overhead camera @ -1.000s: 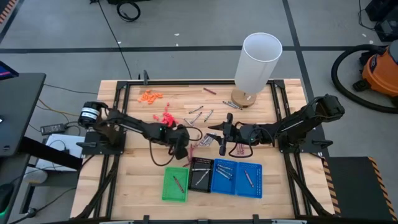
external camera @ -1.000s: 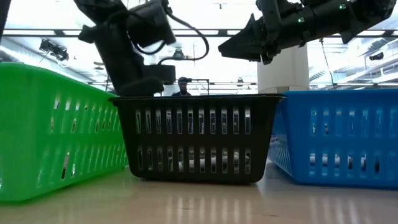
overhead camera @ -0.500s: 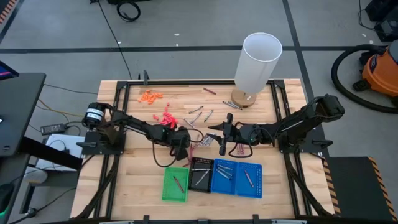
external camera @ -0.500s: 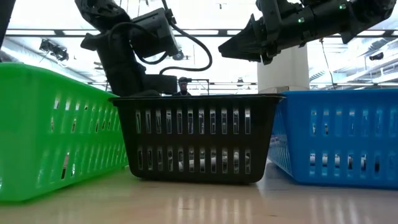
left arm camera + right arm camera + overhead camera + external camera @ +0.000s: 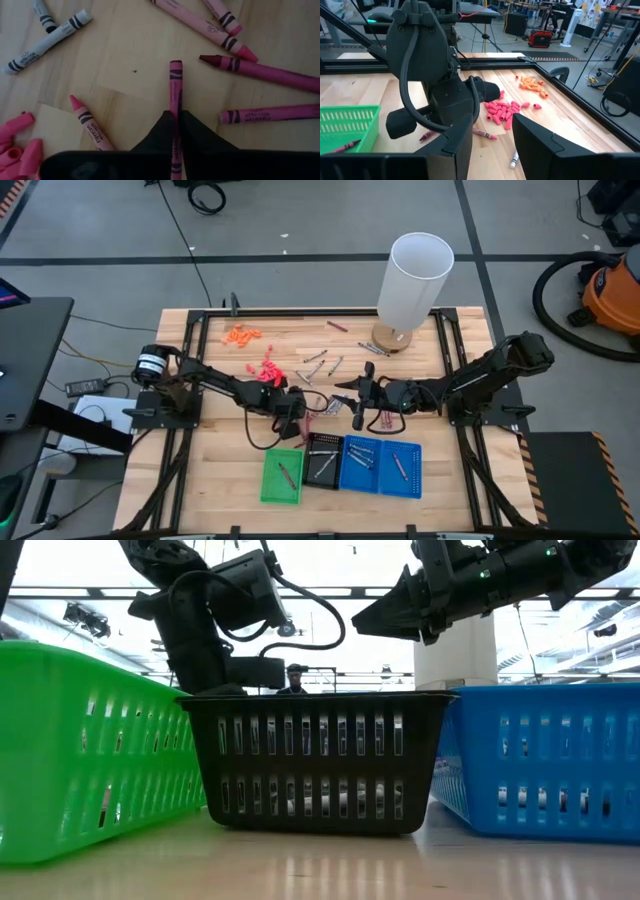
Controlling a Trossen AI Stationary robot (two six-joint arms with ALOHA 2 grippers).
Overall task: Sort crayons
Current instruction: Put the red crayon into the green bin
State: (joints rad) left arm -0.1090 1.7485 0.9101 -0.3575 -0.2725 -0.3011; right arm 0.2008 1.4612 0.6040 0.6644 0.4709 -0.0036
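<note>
Left gripper (image 5: 175, 125) is pinching a pink crayon (image 5: 175, 85) flat on the table, mid-board, about 12 o'clock from the black tray (image 5: 323, 457). Right gripper (image 5: 357, 405) hangs at its 3 o'clock, fingers spread, holding nothing.

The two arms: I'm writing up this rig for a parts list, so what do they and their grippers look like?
Both arms are dark, jointed and matt. The left gripper has two black tapered fingers. A black cable loops beside the left arm, whose base joint carries a silver-and-black round cap. The right gripper has broad, flat black fingers, and small green lights show on the right arm.
</note>
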